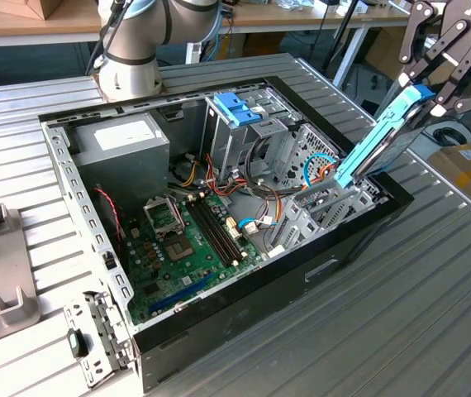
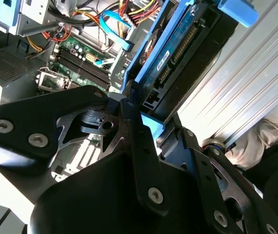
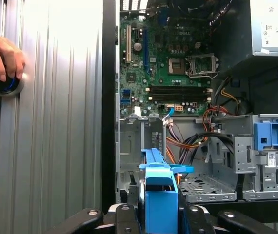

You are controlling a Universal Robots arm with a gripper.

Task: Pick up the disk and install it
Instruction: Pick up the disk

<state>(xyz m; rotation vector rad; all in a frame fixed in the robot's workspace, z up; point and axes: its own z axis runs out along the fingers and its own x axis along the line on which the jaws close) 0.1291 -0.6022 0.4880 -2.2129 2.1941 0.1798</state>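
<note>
Disk (image 1: 378, 142) is held clenched by gripper (image 1: 427, 98), tilted steeply over the case's (image 1: 244, 318) edge bay (image 1: 322, 211), presumably for sliding in.

The exterior view's top edge crops the claw (image 1: 424, 93) (upper linkage), and the first wrist view's edge a hand (image 3: 2, 51).

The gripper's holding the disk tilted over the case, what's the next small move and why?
Probably slide the disk down along its tilt: the gripper grips its upper end, its lower end is at the grey drive cage, not yet seated.
</note>
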